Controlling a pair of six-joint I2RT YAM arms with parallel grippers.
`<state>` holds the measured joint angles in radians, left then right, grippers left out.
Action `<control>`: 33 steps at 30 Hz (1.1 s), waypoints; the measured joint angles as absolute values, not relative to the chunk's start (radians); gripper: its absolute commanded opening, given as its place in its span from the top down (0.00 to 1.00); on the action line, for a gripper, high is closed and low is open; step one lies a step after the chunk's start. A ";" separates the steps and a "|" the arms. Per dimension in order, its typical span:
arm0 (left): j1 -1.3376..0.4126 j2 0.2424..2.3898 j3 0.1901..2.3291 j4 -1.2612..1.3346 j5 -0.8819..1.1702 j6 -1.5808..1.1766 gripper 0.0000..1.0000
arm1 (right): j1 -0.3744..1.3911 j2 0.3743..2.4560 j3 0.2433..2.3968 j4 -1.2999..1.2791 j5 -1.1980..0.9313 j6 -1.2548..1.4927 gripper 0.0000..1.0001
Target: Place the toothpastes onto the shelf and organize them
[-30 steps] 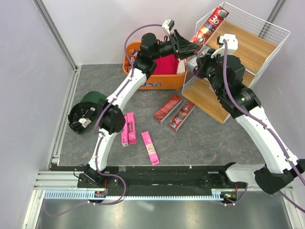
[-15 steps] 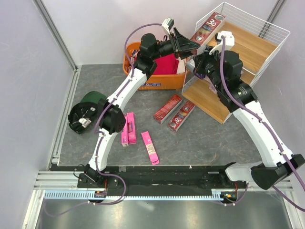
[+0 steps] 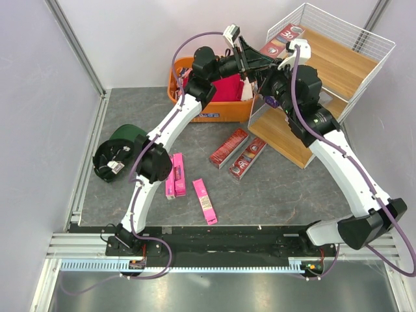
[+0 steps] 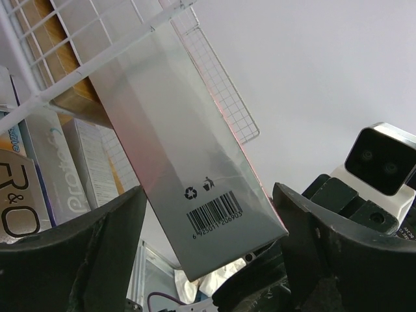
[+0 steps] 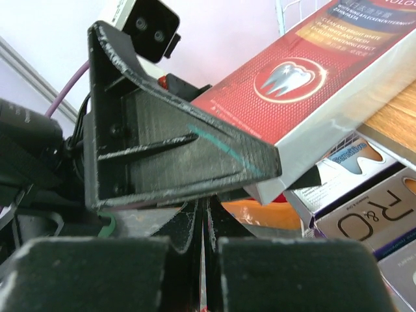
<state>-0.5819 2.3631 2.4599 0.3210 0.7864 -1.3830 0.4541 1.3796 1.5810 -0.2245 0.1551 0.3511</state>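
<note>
- One dark red "3D" toothpaste box is the job in hand. It hangs at the upper left corner of the shelf as the top camera sees it, with its far end at the wire rim by the top board.
- Left tool: the jaws are parted wider than the box. In the left wrist view the barcode end sits between the fingers, one at each long side. I judge it merely cradled, not gripped.
- Right tool: it is just beside the left one, below the box. In its own view the fingers are pressed almost together with nothing between them.
- To do this well, slide the box lengthwise over the rim until most of it lies flat on the board and square with the board's edge. Only then let go. The boards slant, so a box freed early may slip or tip off.
- Mind the crowding, as both arms meet at that corner.
- Five more lie on the bench, well apart from the shelf: two dark red boxes and three pink boxes.
</note>
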 measured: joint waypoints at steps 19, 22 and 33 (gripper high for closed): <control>-0.577 2.246 2.297 0.331 0.731 -1.370 0.00 | 0.440 1.457 1.609 -0.165 0.252 0.372 1.00; -0.576 2.189 2.230 0.329 0.710 -1.343 0.00 | 0.426 1.459 1.609 -0.157 0.252 0.376 1.00; -0.590 1.997 2.011 0.331 0.744 -1.216 0.00 | 0.369 1.500 1.652 -0.104 0.274 0.398 1.00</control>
<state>-0.5896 1.9968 2.0109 0.3309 0.7444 -1.2160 0.3687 1.5002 1.6516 -0.1040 0.2745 0.3981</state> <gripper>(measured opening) 0.995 0.007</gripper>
